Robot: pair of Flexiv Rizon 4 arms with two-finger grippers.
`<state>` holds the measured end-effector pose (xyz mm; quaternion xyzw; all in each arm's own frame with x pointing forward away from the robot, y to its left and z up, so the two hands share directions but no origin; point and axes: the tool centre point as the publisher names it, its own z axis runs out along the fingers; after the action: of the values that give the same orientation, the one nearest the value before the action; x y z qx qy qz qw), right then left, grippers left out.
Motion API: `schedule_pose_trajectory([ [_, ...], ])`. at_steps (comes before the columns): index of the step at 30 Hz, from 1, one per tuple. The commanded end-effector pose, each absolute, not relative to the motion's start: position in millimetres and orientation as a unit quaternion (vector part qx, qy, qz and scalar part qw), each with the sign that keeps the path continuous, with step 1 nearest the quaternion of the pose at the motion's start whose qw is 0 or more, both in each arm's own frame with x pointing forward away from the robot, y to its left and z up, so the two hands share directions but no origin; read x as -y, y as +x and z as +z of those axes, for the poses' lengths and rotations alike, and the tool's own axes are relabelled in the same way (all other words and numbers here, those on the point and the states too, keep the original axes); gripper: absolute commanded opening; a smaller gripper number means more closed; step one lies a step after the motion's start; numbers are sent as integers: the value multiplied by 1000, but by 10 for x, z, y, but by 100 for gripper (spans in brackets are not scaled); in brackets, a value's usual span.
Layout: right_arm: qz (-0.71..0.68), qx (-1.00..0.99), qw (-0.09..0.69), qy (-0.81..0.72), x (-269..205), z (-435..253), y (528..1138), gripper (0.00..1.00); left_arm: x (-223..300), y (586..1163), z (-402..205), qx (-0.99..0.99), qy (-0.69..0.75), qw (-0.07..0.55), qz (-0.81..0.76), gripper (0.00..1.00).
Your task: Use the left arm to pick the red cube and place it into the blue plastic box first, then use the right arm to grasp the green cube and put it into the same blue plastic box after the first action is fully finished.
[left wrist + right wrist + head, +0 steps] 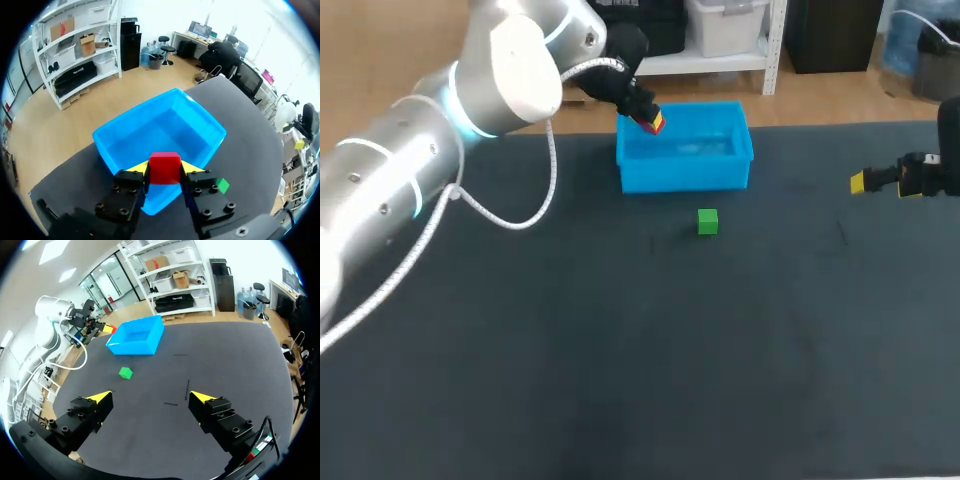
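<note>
My left gripper (653,121) hangs over the left end of the blue plastic box (730,172), shut on the red cube (649,125). In the left wrist view the red cube (164,167) sits clamped between the yellow fingertips of the left gripper (165,168), above the near wall of the box (125,140), whose inside is bare. The green cube (708,221) lies on the mat just in front of the box, seen beside the gripper as the green cube (223,185). My right gripper (860,182) is open at the right edge, far from the green cube (125,372) and the box (150,342).
The dark mat (620,360) covers the table. A white cable (530,215) hangs from my left arm over the mat's left part.
</note>
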<state>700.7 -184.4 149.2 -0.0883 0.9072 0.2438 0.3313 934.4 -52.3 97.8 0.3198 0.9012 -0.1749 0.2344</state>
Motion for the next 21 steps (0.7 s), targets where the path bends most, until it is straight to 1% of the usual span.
schedule_pose_trajectory([
  [1, 243, -907, 331, -88, 1847, 1494, 7005, 100, 578, 9475, 887, -909, 327, 196, -167, 0],
  [21, 243, -907, 331, -88, 1847, 1494, 7005, 100, 524, 9500, 673, -920, 319, 168, -153, 0],
])
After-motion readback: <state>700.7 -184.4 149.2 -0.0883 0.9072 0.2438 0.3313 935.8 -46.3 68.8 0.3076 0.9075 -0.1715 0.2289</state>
